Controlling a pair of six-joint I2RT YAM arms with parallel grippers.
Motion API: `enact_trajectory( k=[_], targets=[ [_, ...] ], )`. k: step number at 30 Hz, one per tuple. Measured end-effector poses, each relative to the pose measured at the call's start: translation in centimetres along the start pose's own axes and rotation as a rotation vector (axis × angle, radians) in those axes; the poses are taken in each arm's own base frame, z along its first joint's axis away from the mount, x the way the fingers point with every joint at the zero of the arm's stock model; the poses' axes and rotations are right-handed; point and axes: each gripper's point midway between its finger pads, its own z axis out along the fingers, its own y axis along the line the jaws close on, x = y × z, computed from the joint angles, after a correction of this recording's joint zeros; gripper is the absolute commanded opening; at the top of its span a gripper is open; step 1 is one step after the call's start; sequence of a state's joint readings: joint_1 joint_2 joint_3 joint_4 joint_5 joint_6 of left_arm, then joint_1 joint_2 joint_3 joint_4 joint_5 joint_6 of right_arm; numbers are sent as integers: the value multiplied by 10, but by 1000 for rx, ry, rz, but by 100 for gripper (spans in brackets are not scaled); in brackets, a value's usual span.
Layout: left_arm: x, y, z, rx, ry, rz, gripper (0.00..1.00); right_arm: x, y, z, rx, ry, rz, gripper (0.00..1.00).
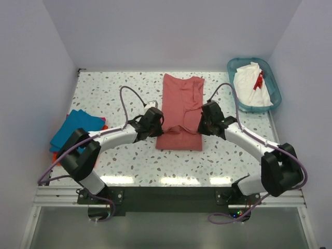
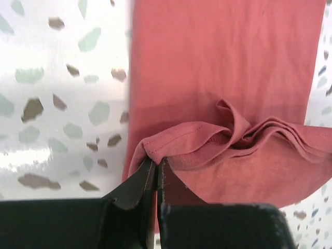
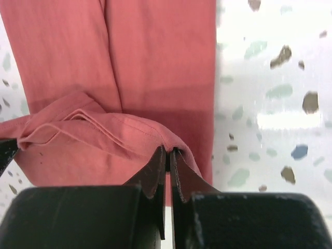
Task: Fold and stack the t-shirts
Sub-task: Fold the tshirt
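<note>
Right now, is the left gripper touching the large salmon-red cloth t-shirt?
Touching. Left wrist view shows the left gripper pinching the salmon-red t-shirt at its hem.

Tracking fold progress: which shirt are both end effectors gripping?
The salmon-red t-shirt in the centre; the teal shirt lies untouched at left, the white shirt sits in the basket.

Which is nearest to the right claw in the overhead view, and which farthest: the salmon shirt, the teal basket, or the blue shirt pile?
1. Salmon shirt, centre: the right claw is pinching its near edge.
2. Teal basket, far right corner.
3. Blue shirt pile, left edge.
</note>
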State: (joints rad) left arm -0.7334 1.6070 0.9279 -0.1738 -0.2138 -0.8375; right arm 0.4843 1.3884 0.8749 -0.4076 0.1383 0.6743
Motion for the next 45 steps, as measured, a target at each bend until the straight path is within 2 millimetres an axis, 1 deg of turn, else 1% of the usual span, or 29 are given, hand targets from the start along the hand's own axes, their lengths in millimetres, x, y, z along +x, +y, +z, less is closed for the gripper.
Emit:
enact_trajectory(
  k=[2, 6, 10, 13, 15, 16, 18, 19, 20, 21, 22, 23, 25, 27, 28, 29, 31, 32, 34, 35, 36, 37, 38, 39, 41, 43, 45],
  targets=[
    [-12, 2, 9, -7, -17, -14, 0, -14, 1, 9, -2, -15, 17, 0],
    [-41, -3, 28, 3, -47, -44, 0, -38, -3, 31, -2, -23, 65, 0],
    [-68, -14, 49, 29, -66, -60, 0, -54, -8, 50, 3, -19, 97, 0],
    [-80, -19, 61, 48, -72, -68, 0, -63, -11, 62, 0, -10, 122, 0],
    [-84, -19, 68, 57, -71, -71, 0, -69, -13, 69, -3, -8, 138, 0],
    [-84, -17, 71, 58, -68, -72, 0, -72, -14, 72, -9, -5, 145, 5],
    [-85, -13, 75, 60, -60, -74, 25, -79, -18, 79, -7, 1, 162, 12],
    [-87, -11, 77, 64, -59, -73, 42, -83, -18, 84, -12, 3, 169, 18],
    [-90, -9, 78, 66, -62, -70, 63, -87, -20, 87, -11, 3, 176, 33],
    [-92, -7, 78, 69, -66, -62, 70, -92, -21, 90, -13, 1, 184, 40],
    [-96, -5, 79, 73, -71, -66, 74, -97, -21, 92, -18, -2, 186, 47],
    [-101, -3, 79, 77, -81, -69, 77, -100, -22, 92, -23, -4, 184, 60],
    [-111, 0, 76, 82, -104, -72, 77, -106, -26, 90, -22, -16, 179, 68],
    [-119, 2, 70, 88, -126, -70, 70, -109, -26, 86, -24, -27, 164, 68],
    [-122, 2, 64, 93, -137, -70, 60, -110, -26, 83, -21, -32, 154, 67],
    [-124, 0, 57, 102, -146, -70, 53, -111, -24, 79, -24, -37, 143, 63],
    [-126, -7, 44, 130, -161, -56, 40, -111, -14, 69, -28, -61, 102, 59],
    [-124, -13, 38, 145, -164, -48, 34, -108, -8, 63, -30, -72, 78, 59],
    [-114, -24, 28, 170, -161, -21, 34, -96, 9, 49, -55, -83, 28, 57],
    [-107, -28, 25, 178, -152, -8, 34, -86, 15, 43, -68, -79, 4, 56],
    [-96, -32, 22, 185, -137, 8, 34, -75, 21, 38, -81, -73, -16, 55],
    [-82, -34, 20, 186, -117, 23, 34, -66, 23, 35, -91, -69, -29, 44],
    [-68, -34, 18, 186, -95, 39, 33, -54, 21, 32, -94, -55, -41, 41],
    [-52, -33, 16, 188, -71, 55, 33, -41, 16, 30, -92, -37, -42, 40],
    [-23, -24, 14, 181, -21, 78, 31, -20, 2, 30, -70, -3, -36, 38],
    [-2, -11, 16, 159, 21, 85, 31, -6, -9, 34, -48, 26, -27, 38],
    [14, 3, 18, 133, 57, 84, 32, 7, -17, 37, -30, 53, -24, 38]
  ],
)
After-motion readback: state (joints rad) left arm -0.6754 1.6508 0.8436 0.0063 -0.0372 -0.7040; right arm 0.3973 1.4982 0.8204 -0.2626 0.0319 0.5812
